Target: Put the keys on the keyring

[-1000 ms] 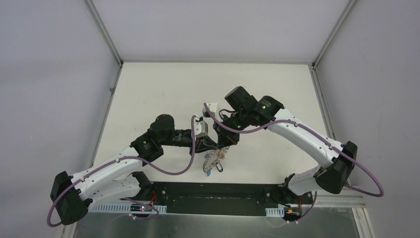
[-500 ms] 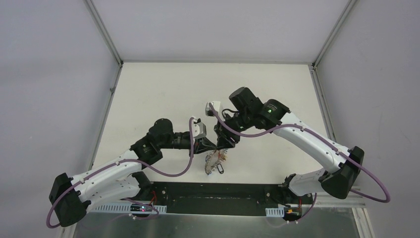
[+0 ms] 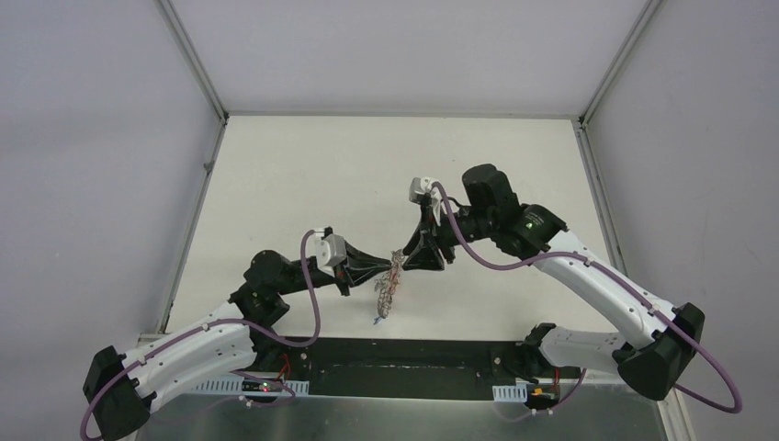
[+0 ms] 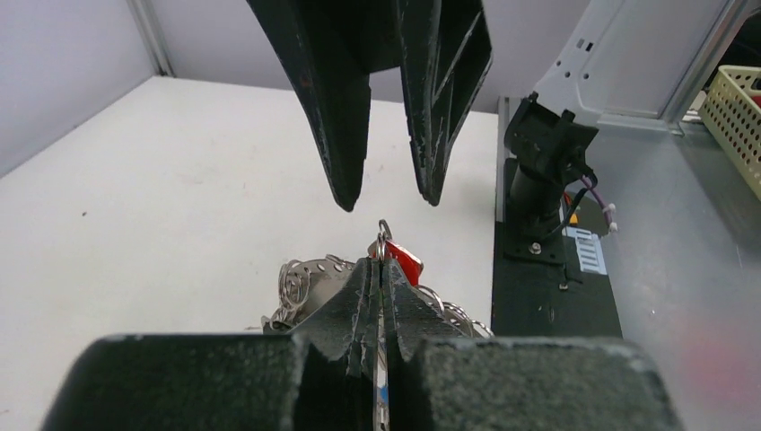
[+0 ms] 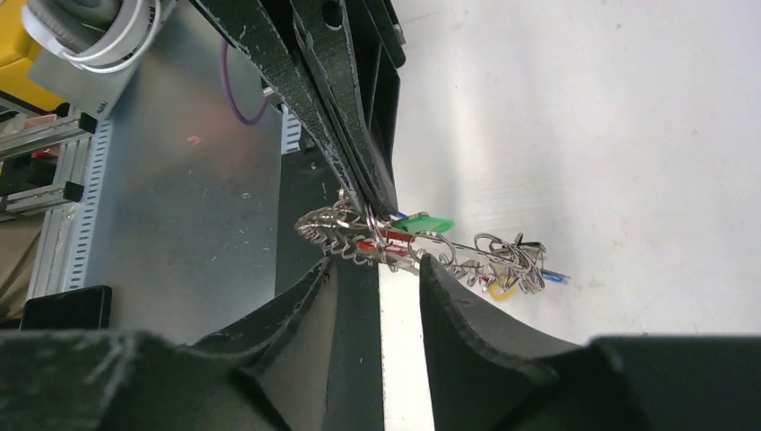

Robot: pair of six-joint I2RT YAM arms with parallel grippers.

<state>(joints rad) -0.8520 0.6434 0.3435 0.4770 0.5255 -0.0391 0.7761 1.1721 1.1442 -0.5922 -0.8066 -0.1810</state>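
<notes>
My left gripper [image 3: 391, 268] is shut on the rim of the keyring [image 3: 385, 294], a grey metal ring edged with wire loops, which hangs on edge well above the table. In the left wrist view my shut jaws [image 4: 381, 269] pinch it, with a red tag [image 4: 406, 263] and the ring's rim [image 4: 310, 272] behind. My right gripper [image 3: 405, 258] is open, facing the left one tip to tip. In the right wrist view its open fingertips [image 5: 381, 265] straddle the keyring [image 5: 449, 251], with red [image 5: 386, 238], green [image 5: 429, 223], yellow [image 5: 501, 289] and blue [image 5: 555, 277] tags showing. No separate keys show.
The white table [image 3: 303, 184] has metal frame posts at its back corners. A black base plate [image 3: 395, 354] runs along the near edge. The right arm's base [image 4: 538, 197] and a yellow basket [image 4: 731, 108] lie beyond the near edge in the left wrist view.
The keyring has come up a little and hangs on edge from my left gripper. My left arm rose a little and turned; my right gripper did the same and faces it.
</notes>
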